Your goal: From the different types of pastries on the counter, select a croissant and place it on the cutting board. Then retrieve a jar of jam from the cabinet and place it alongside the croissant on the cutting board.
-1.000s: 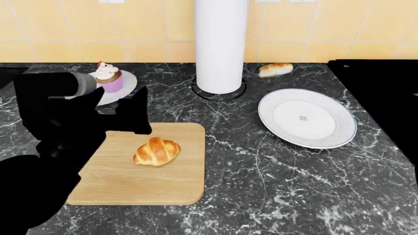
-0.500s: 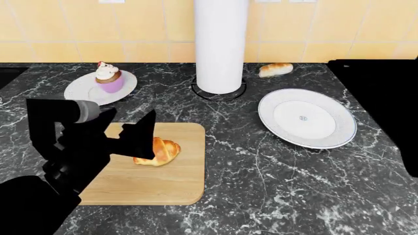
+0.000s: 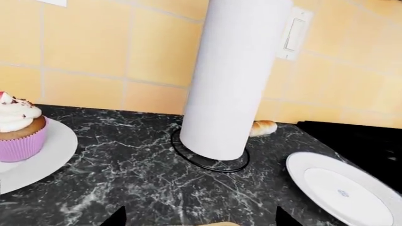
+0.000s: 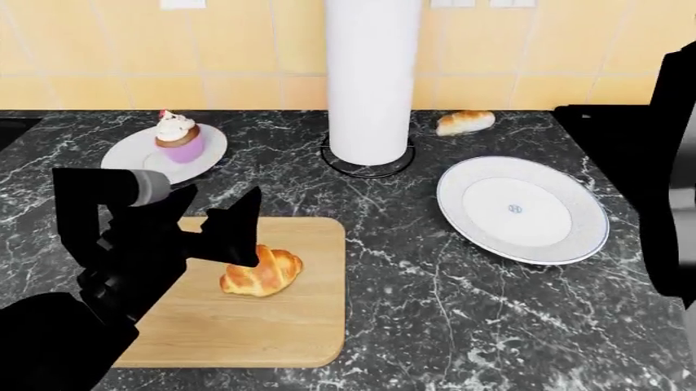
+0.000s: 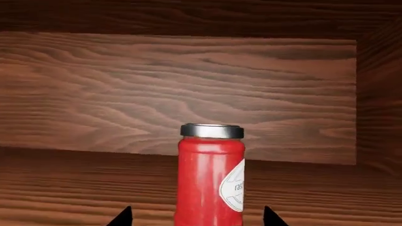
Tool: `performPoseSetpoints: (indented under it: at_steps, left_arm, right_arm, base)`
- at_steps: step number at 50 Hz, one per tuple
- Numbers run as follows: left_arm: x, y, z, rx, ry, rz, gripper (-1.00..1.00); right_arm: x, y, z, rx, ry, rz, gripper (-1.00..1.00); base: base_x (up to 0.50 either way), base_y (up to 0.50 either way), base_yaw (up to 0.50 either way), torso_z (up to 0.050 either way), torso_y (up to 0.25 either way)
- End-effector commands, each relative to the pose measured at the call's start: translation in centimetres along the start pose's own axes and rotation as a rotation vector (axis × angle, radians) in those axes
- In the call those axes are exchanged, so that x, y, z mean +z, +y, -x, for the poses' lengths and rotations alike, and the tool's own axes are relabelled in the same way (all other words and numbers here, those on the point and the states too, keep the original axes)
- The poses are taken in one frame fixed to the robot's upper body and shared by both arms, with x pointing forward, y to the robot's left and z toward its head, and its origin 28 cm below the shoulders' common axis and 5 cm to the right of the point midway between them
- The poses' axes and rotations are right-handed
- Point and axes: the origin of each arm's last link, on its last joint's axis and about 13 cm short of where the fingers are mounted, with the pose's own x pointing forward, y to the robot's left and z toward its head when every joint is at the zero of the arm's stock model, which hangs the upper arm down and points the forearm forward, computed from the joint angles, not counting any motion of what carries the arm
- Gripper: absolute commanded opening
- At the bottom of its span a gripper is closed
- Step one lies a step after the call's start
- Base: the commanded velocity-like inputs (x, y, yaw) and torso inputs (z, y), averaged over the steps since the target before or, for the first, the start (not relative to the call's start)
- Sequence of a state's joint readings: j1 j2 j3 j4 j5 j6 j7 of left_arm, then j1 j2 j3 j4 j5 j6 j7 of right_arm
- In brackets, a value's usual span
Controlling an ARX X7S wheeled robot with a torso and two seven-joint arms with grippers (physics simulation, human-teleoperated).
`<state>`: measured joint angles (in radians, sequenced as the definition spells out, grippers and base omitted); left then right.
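The golden croissant [image 4: 261, 271] lies on the light wooden cutting board [image 4: 272, 334] on the black marble counter [image 4: 435, 326]. My left gripper [image 4: 212, 221] is open and empty, just above the board's far edge, to the left of the croissant. In the left wrist view its fingertips [image 3: 116, 219] and a sliver of the board show. My right gripper [image 5: 196, 219] is open inside the wooden cabinet [image 5: 94, 94]. The red jar of jam [image 5: 210, 179] with its grey lid stands upright between the spread fingertips [image 5: 122, 217], apart from them.
The cupcake [image 4: 179, 137] sits on a small white plate [image 4: 136, 156] at the back left. The tall paper-towel roll [image 4: 372, 81] stands at the back centre, with the pale bread roll [image 4: 465, 122] to its right. A large white plate [image 4: 522, 209] lies right. My right arm [image 4: 674, 163] rises at the right edge.
My left gripper moved from beside the cupcake plate down to the board's far edge by the croissant, then held. The head view shifted slightly, and my right arm now shows at the right edge.
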<state>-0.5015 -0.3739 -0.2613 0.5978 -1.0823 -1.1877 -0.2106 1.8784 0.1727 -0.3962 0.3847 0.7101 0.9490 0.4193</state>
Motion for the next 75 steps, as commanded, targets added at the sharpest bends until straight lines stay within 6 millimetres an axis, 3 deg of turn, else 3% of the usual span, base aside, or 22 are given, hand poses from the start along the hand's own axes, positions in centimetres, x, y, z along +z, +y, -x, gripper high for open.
performPoseSetpoints:
  at_steps: [1, 16, 33, 44, 55, 69, 70, 75]
  left_arm:
    - [-0.1, -0.1, 0.0, -0.003, 0.004, -0.004, 1.0]
    - [0.0, -0.1, 0.1, 0.0, 0.002, -0.004, 1.0]
    - [0.1, -0.2, 0.2, -0.001, 0.002, -0.011, 1.0]
    - [0.0, -0.1, 0.1, -0.002, 0.004, -0.009, 1.0]
    - [0.1, -0.2, 0.2, -0.005, 0.004, -0.007, 1.0]
    - [0.0, 0.0, 0.1, -0.002, 0.008, -0.002, 1.0]
    - [0.0, 0.0, 0.1, -0.002, 0.009, -0.002, 1.0]
    - [0.0, 0.0, 0.1, 0.002, 0.01, 0.0, 1.0]
  right_arm:
    - [-0.6, -0.5, -1.0, -0.021, -0.003, -0.066, 1.0]
    - [0.0, -1.0, -0.6, -0.07, -0.007, -0.028, 1.0]
    - [1.8, 0.1, -0.1, 0.058, -0.071, -0.039, 1.0]
    - [2.0, -0.5, 0.2, 0.0, -0.104, -0.016, 1.0]
    - [1.6, -0.9, 0.2, -0.046, -0.097, -0.005, 1.0]
    - [-0.8, -1.6, -1.2, -0.037, 0.044, -0.072, 1.0]
    - [-0.9, -1.6, -1.3, -0.033, 0.051, -0.076, -1.0]
    - [-1.5, -1.8, -1.5, -0.025, 0.089, -0.084, -1.0]
  base:
    - [0.0, 0.0, 0.0, 0.0, 0.0]
    - [0.0, 0.0, 0.0, 0.0, 0.0]
    - [0.0, 0.0, 0.0, 0.0, 0.0]
    - [0.17, 0.0, 0.0, 0.0, 0.0]
    - [0.15, 0.0, 0.0, 0.0, 0.0]
    - [0.0, 0.0, 0.0, 0.0, 0.0]
    - [0.0, 0.0, 0.0, 0.0, 0.0]
    - [0.0, 0.0, 0.0, 0.0, 0.0]
